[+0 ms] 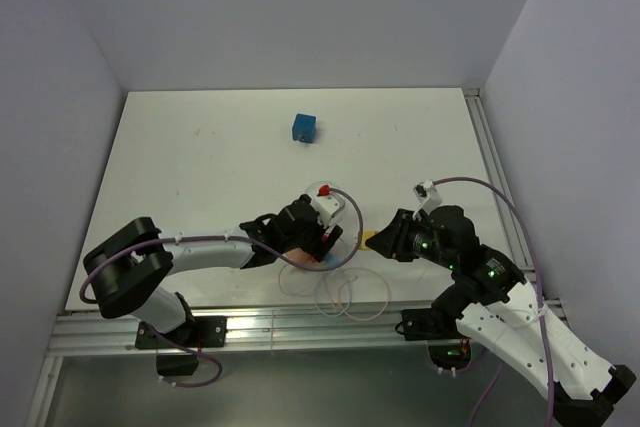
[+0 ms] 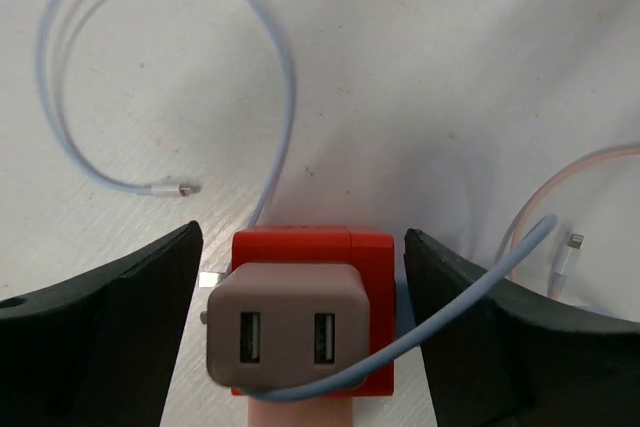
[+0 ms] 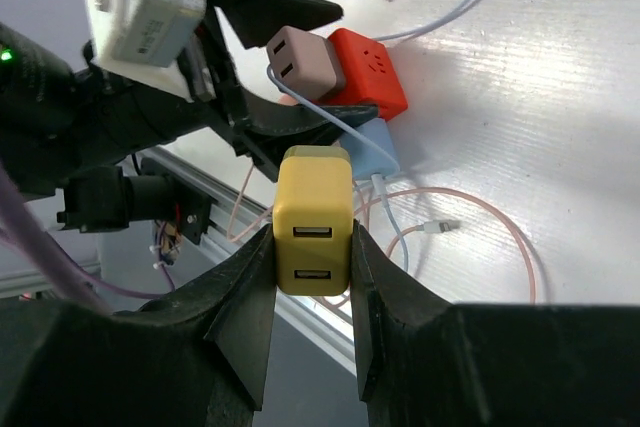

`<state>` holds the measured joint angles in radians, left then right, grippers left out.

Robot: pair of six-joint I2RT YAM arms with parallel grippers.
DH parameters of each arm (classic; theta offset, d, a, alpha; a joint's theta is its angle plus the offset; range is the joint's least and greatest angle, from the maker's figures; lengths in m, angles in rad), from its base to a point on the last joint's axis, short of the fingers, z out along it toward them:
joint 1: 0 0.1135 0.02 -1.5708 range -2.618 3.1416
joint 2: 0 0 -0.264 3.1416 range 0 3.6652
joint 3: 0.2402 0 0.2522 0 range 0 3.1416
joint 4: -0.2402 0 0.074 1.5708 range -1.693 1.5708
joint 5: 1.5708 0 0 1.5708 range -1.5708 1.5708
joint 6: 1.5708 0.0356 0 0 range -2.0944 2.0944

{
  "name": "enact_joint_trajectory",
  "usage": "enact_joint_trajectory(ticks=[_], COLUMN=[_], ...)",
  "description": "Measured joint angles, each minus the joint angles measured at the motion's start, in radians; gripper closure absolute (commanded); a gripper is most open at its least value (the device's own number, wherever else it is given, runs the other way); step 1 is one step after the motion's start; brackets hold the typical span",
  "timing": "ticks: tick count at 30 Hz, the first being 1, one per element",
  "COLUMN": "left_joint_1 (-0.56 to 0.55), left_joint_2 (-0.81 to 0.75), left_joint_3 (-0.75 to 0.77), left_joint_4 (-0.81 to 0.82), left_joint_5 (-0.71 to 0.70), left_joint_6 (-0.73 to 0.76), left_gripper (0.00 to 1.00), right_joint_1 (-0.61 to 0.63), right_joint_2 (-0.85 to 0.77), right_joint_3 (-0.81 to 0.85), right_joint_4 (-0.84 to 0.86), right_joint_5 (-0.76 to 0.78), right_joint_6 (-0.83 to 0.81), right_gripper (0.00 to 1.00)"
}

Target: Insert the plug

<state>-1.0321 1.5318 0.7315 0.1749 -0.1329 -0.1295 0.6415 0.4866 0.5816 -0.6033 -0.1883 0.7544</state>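
Note:
My right gripper (image 3: 312, 247) is shut on a yellow two-port USB plug (image 3: 313, 232), held well above the table by the front edge; in the top view that plug (image 1: 369, 240) points left. A red cube socket (image 2: 340, 247) lies on the table with a taupe two-port plug (image 2: 285, 322) seated in its near face. My left gripper (image 2: 302, 277) stands open around that pair, with a narrow gap at each finger. From the right wrist, the red cube (image 3: 370, 72) lies just beyond the yellow plug. A pale blue cable (image 2: 480, 282) drapes across the taupe plug.
A light blue adapter (image 3: 378, 152) sits beside the red cube. Loose pale blue (image 2: 290, 97) and pink (image 3: 500, 237) cables coil near the front edge. A blue cube (image 1: 304, 128) stands alone farther back. The metal rail (image 1: 300, 322) runs along the near edge.

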Motion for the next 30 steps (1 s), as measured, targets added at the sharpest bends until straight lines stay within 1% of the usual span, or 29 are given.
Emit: enact_joint_trajectory(ticks=[4,5,9,13,20,22,25,27,30], left_joint_1=[-0.021,-0.03,-0.056,-0.058,-0.054,-0.027,0.073,0.17,0.291], left_joint_2=[-0.047,-0.061,-0.124,-0.201,-0.414,-0.478,-0.488,-0.42,-0.251], left_joint_3=[-0.004,-0.004,0.0,0.007,0.007,0.01,0.061,0.153,0.328], left_joint_4=[-0.009,-0.012,-0.029,-0.048,-0.074,-0.071,-0.084,-0.117,-0.171], left_joint_5=[-0.041,-0.045,-0.037,0.011,0.085,0.087,0.076,0.079,0.074], left_joint_6=[0.0,0.004,0.015,0.022,0.043,0.029,-0.018,-0.055,-0.097], left_gripper=[0.07,0.0,0.0,0.0,0.0,0.0,0.0,0.0,0.0], right_joint_1=[0.0,0.0,0.0,0.0,0.0,0.0,0.0,0.0,0.0], right_joint_2=[-0.002,-0.005,-0.024,-0.05,-0.088,-0.097,-0.097,-0.092,-0.064], right_joint_3=[0.0,0.0,0.0,0.002,0.01,0.016,0.026,0.028,0.028], right_joint_4=[-0.001,-0.002,-0.012,-0.031,-0.072,-0.08,-0.081,-0.08,-0.074], right_joint_5=[0.001,0.001,0.002,0.005,0.026,0.039,0.052,0.056,0.056], right_joint_6=[0.01,0.011,0.015,0.019,0.033,0.037,0.038,0.037,0.037], right_gripper=[1.0,1.0,1.0,1.0,1.0,1.0,1.0,1.0,1.0])
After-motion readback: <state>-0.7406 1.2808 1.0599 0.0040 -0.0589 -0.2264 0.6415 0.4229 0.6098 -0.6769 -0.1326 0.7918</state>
